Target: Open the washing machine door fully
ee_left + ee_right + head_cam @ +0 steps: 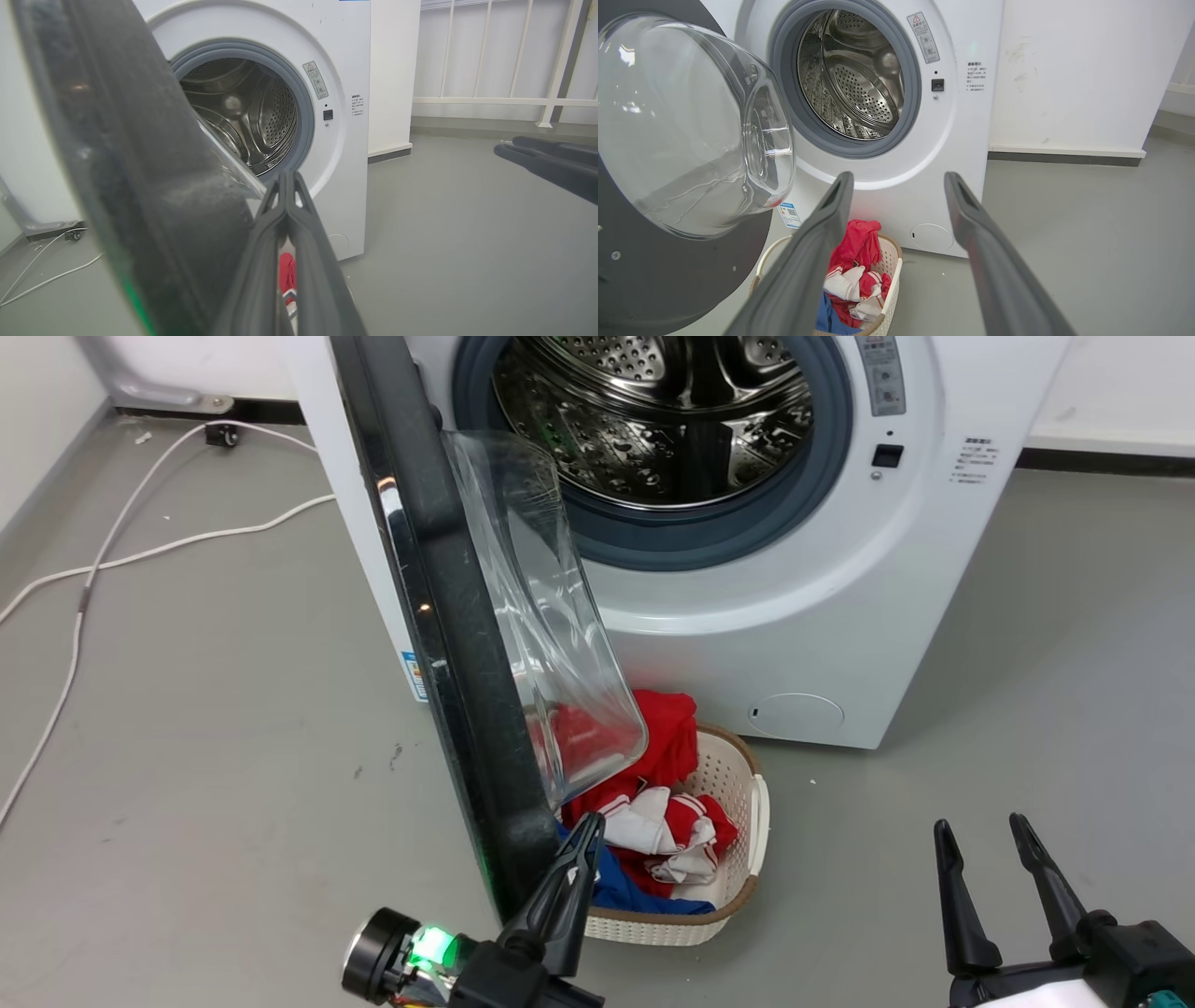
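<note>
Washing machine door [448, 644] is seen edge-on in the head view, from upper left to lower centre, swung roughly square to the white machine [794, 616], its glass bowl hanging over the laundry basket [742, 821]. A slip is judged the main risk: if the rim is pushed obliquely, the narrow tip could slide off and the door be left short of full swing, or the basket be knocked. The left tool [588, 826], fingers pressed together on nothing, is angled up from the bottom edge, its tip just beside the door's lower rim on the bowl side; contact cannot be confirmed. The right tool [980, 826] is held spread at lower right, well apart.

In the left wrist view, the closed fingers are pointed past the rim toward the drum [243, 121].

In the right wrist view, the spread fingers are aimed over the basket.
</note>
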Motion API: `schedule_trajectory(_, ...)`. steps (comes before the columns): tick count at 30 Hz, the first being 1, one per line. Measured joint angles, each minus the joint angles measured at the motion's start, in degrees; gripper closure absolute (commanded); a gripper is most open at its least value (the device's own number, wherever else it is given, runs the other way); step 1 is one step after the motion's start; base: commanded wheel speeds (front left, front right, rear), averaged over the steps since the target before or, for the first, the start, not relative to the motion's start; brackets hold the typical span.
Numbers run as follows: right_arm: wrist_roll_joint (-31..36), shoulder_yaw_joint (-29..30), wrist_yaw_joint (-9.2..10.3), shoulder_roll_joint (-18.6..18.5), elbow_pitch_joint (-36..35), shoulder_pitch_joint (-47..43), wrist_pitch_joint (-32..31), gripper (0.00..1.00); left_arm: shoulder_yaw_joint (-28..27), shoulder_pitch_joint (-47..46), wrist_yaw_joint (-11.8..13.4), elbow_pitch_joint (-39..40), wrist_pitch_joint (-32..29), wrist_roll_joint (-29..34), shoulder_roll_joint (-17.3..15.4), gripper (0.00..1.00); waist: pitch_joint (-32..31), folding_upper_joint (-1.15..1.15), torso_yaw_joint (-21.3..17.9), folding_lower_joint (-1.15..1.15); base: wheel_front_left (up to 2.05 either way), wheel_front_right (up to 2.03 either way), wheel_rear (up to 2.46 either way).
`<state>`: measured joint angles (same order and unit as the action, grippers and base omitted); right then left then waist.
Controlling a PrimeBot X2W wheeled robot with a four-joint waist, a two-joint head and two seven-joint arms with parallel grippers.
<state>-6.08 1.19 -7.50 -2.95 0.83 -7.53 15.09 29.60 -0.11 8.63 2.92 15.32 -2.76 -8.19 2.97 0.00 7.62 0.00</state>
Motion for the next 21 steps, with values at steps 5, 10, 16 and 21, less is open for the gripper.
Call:
schedule_trajectory(5, 0.0, -0.1, 0.0, 0.0, 0.1, -0.1, 0.0, 0.0, -1.9, 1.8, 0.5, 0.7, 0.3, -0.1, -0.3, 1.0, -0.3, 0.0, 1.4, 0.0, 0.0, 0.0, 0.0)
schedule_trajectory(10, 0.0, -0.1, 0.0, 0.0, 0.0, -0.5, 0.0, 0.0, -5.2, 3.1, 1.6, 1.0, 0.2, -0.6, -0.8, 1.0, -0.4, 0.0, 2.7, 0.0, 0.0, 0.0, 0.0)
schedule_trajectory(16, 0.0, 0.2, 0.0, 0.0, -0.1, -0.7, 0.0, 0.0, -10.4, 5.1, 3.5, 1.2, -0.1, -1.2, -2.3, 1.0, -0.1, 0.0, 4.2, 0.0, 0.0, 0.0, 0.0)
schedule_trajectory(21, 0.0, 0.2, 0.0, 0.0, -0.2, -0.7, 0.0, 0.0, -14.5, 6.5, 4.6, 1.9, -0.1, -2.0, -2.6, 1.0, 0.2, 0.0, 5.1, 0.01, 0.0, 0.0, 0.0)
